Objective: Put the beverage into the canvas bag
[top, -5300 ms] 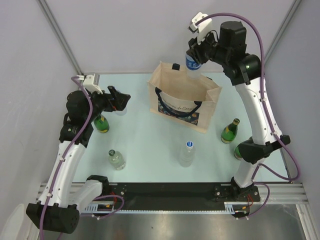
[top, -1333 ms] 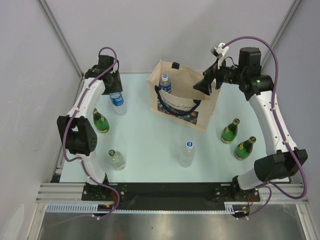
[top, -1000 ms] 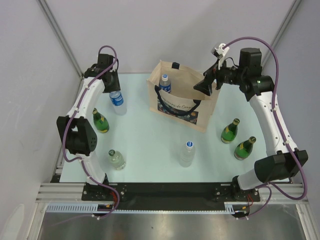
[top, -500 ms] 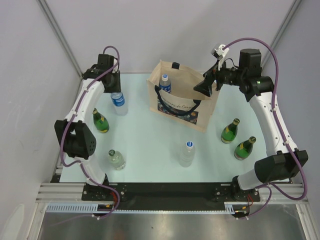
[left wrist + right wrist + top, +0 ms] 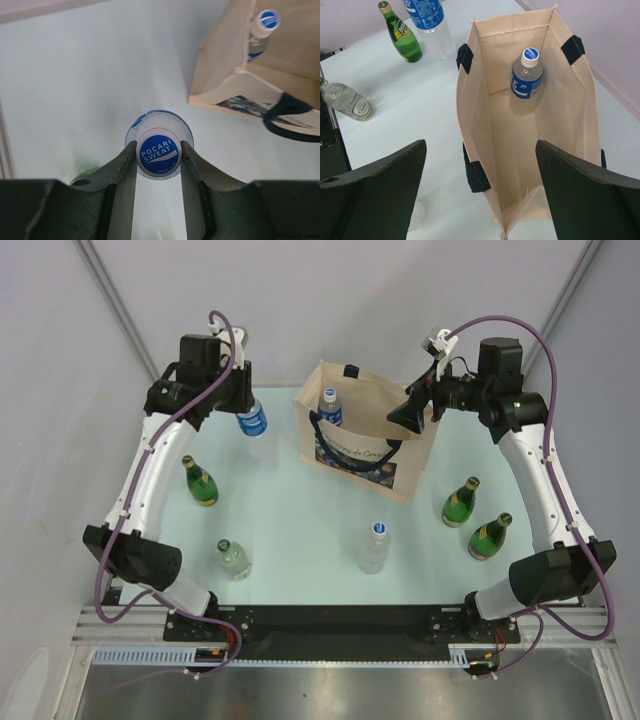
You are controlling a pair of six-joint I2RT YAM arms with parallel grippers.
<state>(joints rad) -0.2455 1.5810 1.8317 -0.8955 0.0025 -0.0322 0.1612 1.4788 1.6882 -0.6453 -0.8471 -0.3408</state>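
Note:
My left gripper (image 5: 243, 406) is shut on the blue cap of a clear Pocari Sweat bottle (image 5: 252, 421), which hangs above the table left of the canvas bag (image 5: 362, 456). In the left wrist view both fingers (image 5: 123, 161) press the cap of the bottle (image 5: 158, 154), with the bag (image 5: 220, 75) at upper right. The beige bag stands open, and another blue-labelled bottle (image 5: 328, 406) stands upright inside it (image 5: 526, 75). Above the bag's right end, my right gripper (image 5: 405, 415) is wide open and empty (image 5: 480, 195). The right wrist view also catches the held bottle (image 5: 427, 20).
On the left stand a green bottle (image 5: 200, 481) and a clear glass bottle (image 5: 233, 559). A clear white-capped bottle (image 5: 374, 546) stands in front of the bag. Two green bottles (image 5: 460, 503) (image 5: 490, 536) stand on the right. Walls close in behind and beside the table.
My left arm has lifted the blue-capped bottle off the table and carried it up and right towards the bag. The right arm has lowered a bottle into the bag and let go of it, and the bag has stayed still.

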